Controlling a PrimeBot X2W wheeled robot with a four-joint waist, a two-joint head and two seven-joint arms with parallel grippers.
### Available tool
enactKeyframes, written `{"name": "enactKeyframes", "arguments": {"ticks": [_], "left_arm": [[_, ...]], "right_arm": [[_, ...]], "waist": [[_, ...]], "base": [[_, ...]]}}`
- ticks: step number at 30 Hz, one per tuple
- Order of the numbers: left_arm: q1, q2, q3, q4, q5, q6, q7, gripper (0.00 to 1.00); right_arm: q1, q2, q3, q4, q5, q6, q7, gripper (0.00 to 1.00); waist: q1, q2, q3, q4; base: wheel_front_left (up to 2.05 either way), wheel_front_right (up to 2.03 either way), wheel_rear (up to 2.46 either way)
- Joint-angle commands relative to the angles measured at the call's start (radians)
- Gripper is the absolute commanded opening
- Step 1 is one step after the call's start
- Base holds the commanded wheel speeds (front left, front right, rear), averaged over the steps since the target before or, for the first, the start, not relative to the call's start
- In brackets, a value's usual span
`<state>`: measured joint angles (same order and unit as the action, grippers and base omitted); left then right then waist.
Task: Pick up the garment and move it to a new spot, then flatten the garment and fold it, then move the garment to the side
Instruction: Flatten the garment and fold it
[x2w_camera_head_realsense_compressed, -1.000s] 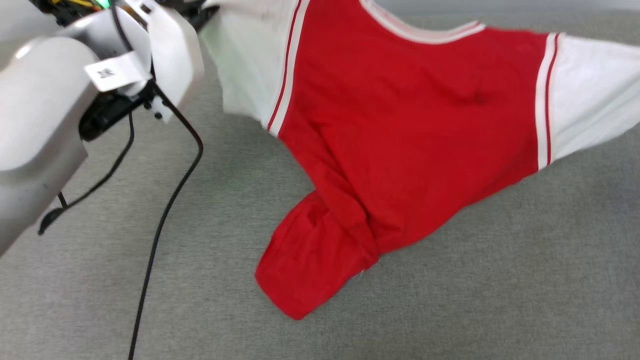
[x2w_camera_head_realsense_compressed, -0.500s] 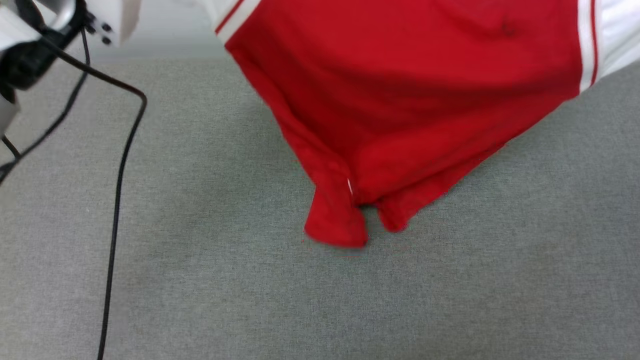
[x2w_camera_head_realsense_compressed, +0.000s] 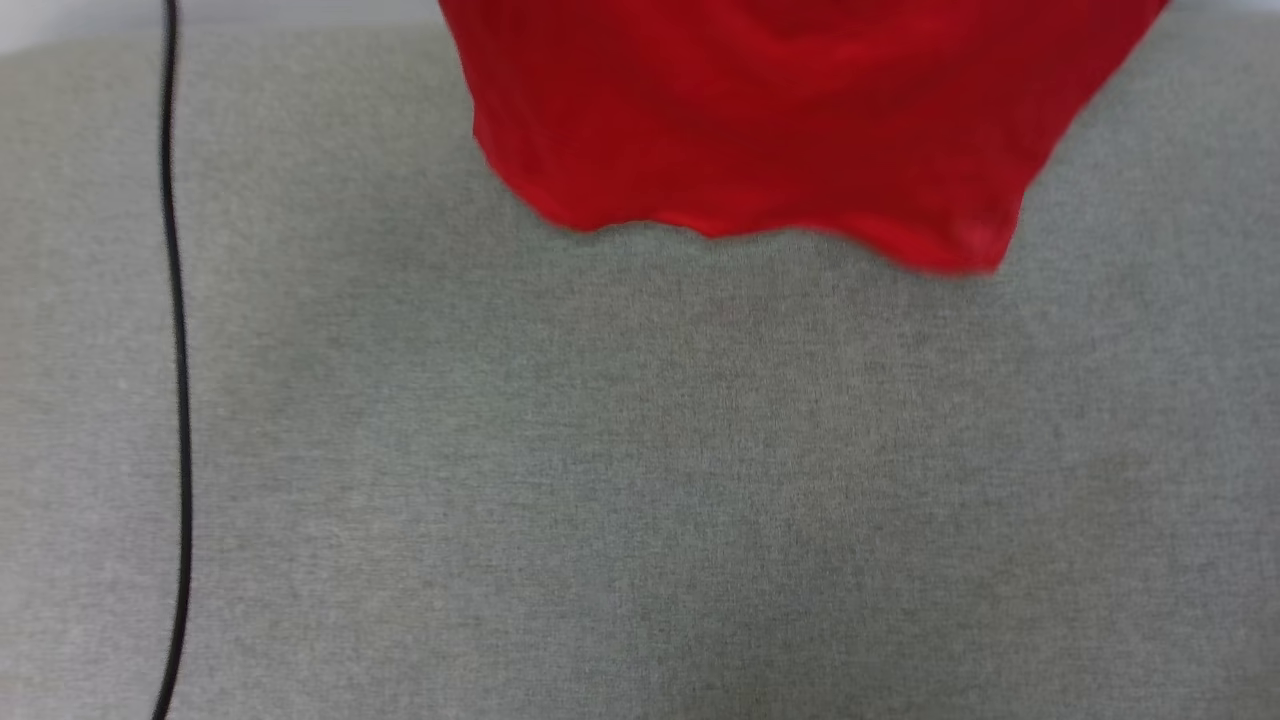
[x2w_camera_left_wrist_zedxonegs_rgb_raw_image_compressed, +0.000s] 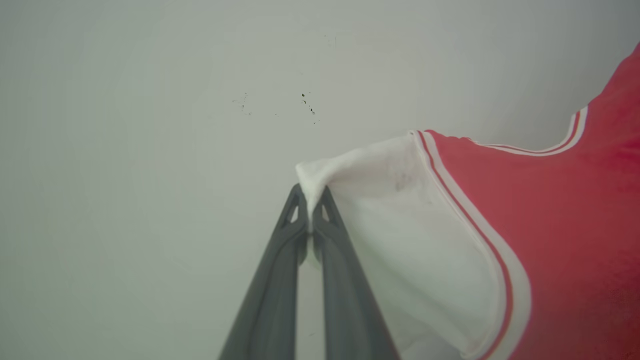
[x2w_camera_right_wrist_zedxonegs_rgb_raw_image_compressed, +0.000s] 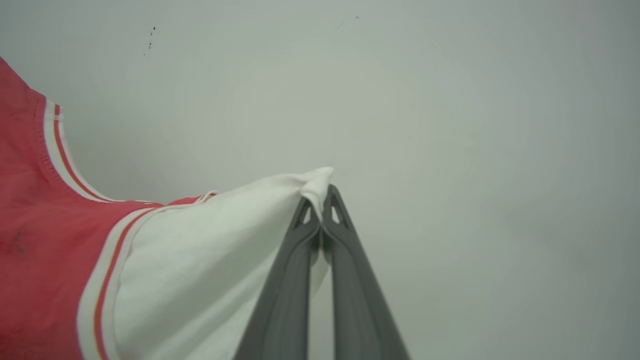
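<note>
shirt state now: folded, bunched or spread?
Spread, not folded: the left claw and right claw each pinch a sleeve end of the garment, stretched between them; its red body hangs unfolded.

A: What has the left gripper (x2w_camera_left_wrist_zedxonegs_rgb_raw_image_compressed: 311, 194) got?
B: Its two dark fingers (x2w_camera_left_wrist_zedxonegs_rgb_raw_image_compressed: 277, 280) are pressed together on a bunched tip of the white sleeve (x2w_camera_left_wrist_zedxonegs_rgb_raw_image_compressed: 400, 235) of the garment (x2w_camera_left_wrist_zedxonegs_rgb_raw_image_compressed: 560, 240).
A: And the rest of the cloth?
B: It spreads off to the right of the fingers: white first, then striped trim (x2w_camera_left_wrist_zedxonegs_rgb_raw_image_compressed: 475, 220), then red farthest from the tips.
A: Beyond the tips?
B: A pale plain surface (x2w_camera_left_wrist_zedxonegs_rgb_raw_image_compressed: 150, 150) with a few dark specks (x2w_camera_left_wrist_zedxonegs_rgb_raw_image_compressed: 306, 97) just above them.
</note>
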<state>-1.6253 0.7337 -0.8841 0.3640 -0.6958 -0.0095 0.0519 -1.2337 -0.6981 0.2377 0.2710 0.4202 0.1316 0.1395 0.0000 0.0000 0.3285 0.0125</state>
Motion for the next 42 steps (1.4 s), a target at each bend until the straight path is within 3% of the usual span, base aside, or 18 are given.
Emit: {"name": "enactKeyframes", "arguments": {"ticks": [1,10,18,32,37,42], "left_arm": [[-0.028,-0.005,0.010,0.013,0.010,-0.002,-0.004,0.00],[-0.220,-0.060,0.045,0.161,0.078,-0.003,-0.121,0.00],[-0.249,-0.101,0.048,0.288,0.082,-0.013,-0.203,0.00],[-0.015,-0.140,0.049,0.351,0.028,-0.020,-0.308,0.00],[0.156,-0.118,0.059,0.264,0.009,0.002,-0.316,0.00],[0.383,-0.077,0.090,0.124,-0.029,0.054,-0.318,0.00]], "right_arm": [[-0.048,0.017,0.007,0.028,-0.011,-0.002,-0.013,0.00],[-0.402,0.091,0.068,0.288,-0.098,-0.002,-0.126,0.00],[-0.532,0.149,0.114,0.446,-0.125,-0.002,-0.215,0.00],[-0.309,0.152,0.220,0.505,-0.043,-0.002,-0.317,0.00],[-0.155,0.132,0.260,0.464,0.023,-0.002,-0.352,0.00],[0.043,0.104,0.286,0.383,0.084,-0.002,-0.373,0.00]], "waist": [[0.0000,0.0000,0.045,-0.014],[0.0000,0.0000,0.178,-0.034],[0.0000,0.0000,0.227,-0.038],[0.0000,0.0000,0.202,-0.015],[0.0000,0.0000,0.148,-0.011],[0.0000,0.0000,0.075,-0.015]], "base": [[0.00,0.00,0.00],[0.00,0.00,0.00],[0.00,0.00,0.00],[0.00,0.00,0.00],[0.00,0.00,0.00],[0.00,0.00,0.00]]}}
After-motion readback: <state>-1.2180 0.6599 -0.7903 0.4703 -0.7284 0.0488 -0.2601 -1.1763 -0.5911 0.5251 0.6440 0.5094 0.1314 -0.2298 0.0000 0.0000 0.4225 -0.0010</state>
